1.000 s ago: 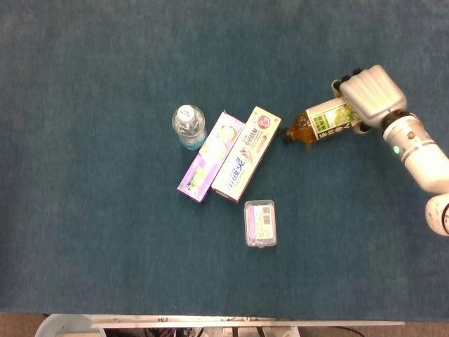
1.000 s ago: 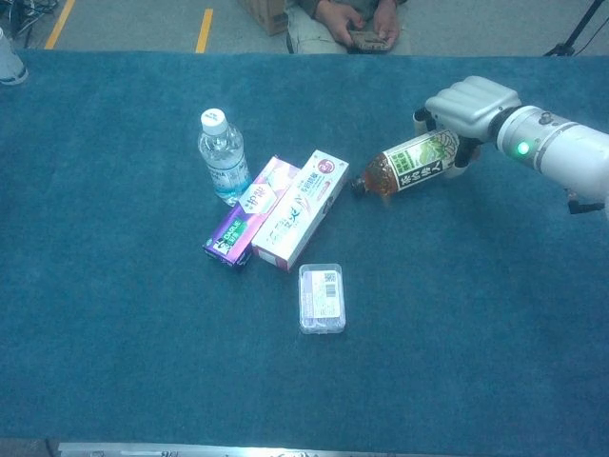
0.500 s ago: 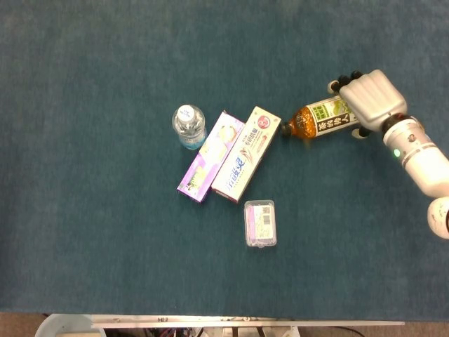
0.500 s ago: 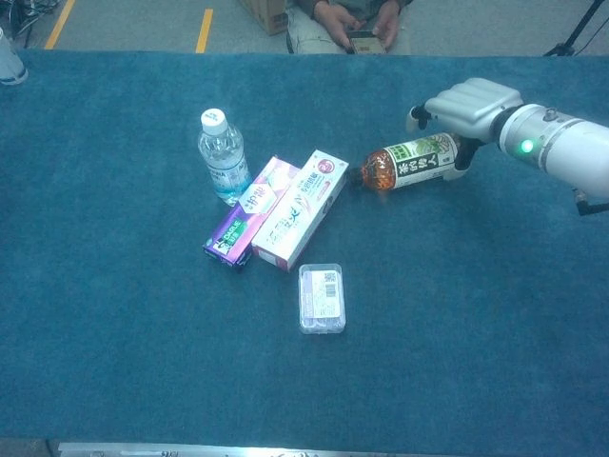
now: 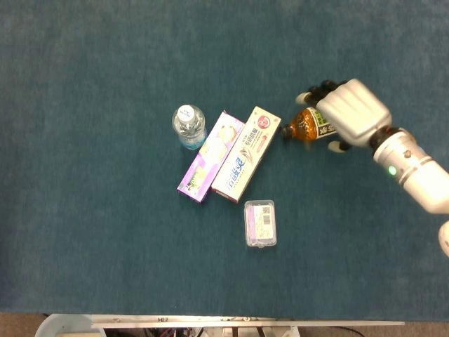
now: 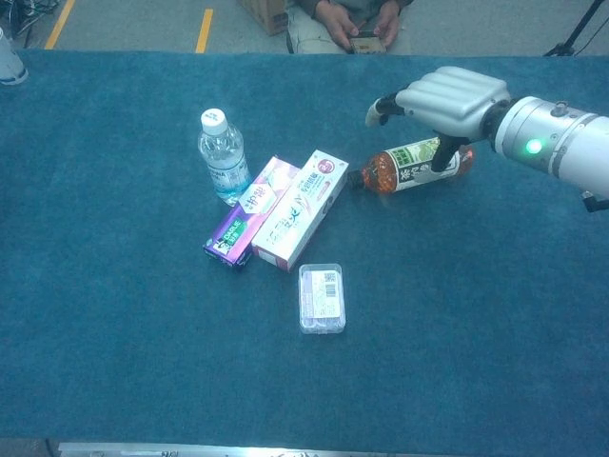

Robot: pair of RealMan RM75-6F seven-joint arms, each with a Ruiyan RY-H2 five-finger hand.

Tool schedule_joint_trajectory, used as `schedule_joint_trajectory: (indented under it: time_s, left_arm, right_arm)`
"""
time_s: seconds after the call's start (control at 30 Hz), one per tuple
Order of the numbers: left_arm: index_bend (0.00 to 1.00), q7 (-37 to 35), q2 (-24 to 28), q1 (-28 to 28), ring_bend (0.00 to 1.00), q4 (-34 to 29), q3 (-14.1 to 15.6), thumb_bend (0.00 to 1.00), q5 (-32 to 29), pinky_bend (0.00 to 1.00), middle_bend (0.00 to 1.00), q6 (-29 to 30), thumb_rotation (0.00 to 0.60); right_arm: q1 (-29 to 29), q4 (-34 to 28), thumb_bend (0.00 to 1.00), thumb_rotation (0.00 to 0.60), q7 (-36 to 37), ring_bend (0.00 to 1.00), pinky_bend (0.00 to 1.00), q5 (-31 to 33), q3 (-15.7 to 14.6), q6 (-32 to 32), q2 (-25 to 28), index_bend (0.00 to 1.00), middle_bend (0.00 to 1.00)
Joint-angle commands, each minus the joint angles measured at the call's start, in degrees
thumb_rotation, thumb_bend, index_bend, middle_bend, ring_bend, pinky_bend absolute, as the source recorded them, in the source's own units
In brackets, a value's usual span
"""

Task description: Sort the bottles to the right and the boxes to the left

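Hovering over the tea bottle [image 6: 411,168] lying on the worktop [image 6: 114,314], the right robot hand [image 6: 445,95] had its fingers spread, holding nothing.

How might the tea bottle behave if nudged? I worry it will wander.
The tea bottle lies on its side, so it would probably roll. It looks full, so fairly heavy. The right hand hovers over it.

Pretty clearly a robot lab or test floor: a table covered in blue-green felt [image 6: 114,362], yellow floor tape [image 6: 205,29] seen on bare concrete behind it, and a seated person's hands [image 6: 357,19] with a phone at the far edge.
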Motion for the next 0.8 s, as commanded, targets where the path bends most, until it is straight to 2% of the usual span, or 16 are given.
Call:
schedule_joint_trajectory:
  time_s: [0.03,0.33,0.57,0.8]
  left_arm:
    - [0.13,0.1,0.1,0.0,0.10,-0.1,0.0,0.24,0.0,0.19,0.16,-0.1,0.600]
    - [0.13,0.4,0.5,0.0,0.10,-0.5,0.0,0.24,0.0,0.19,0.16,-0.1,0.600]
    - [0.13,0.2,0.8,-0.2,0.10,-0.7,-0.3,0.24,-0.4,0.19,0.16,-0.2,0.600]
    - [0.13,0.3,1.3,0.3,0.10,-1.2,0.1,0.24,-0.2,0.19,0.16,0.4,0.600]
  right_arm:
    - [-0.5,-4.4,0.10,0.600,3.2,0.24,0.45,-6.4,-0.5,0.4,2.2,0.22,0.27]
    - [-0.5,-7.9,0.10,0.600,5.6,0.24,0.44,-11.6,-1.4,-0.7,2.9,0.22,0.29]
    - [-0.6,-7.2,0.10,0.600,6.8,0.24,0.38,-12.8,0.8,1.9,0.6,0.22,0.29]
    - [0.0,-7.3,0.10,0.600,6.9,0.23,0.38,-12.8,2.6,2.7,-0.7,0.22,0.29]
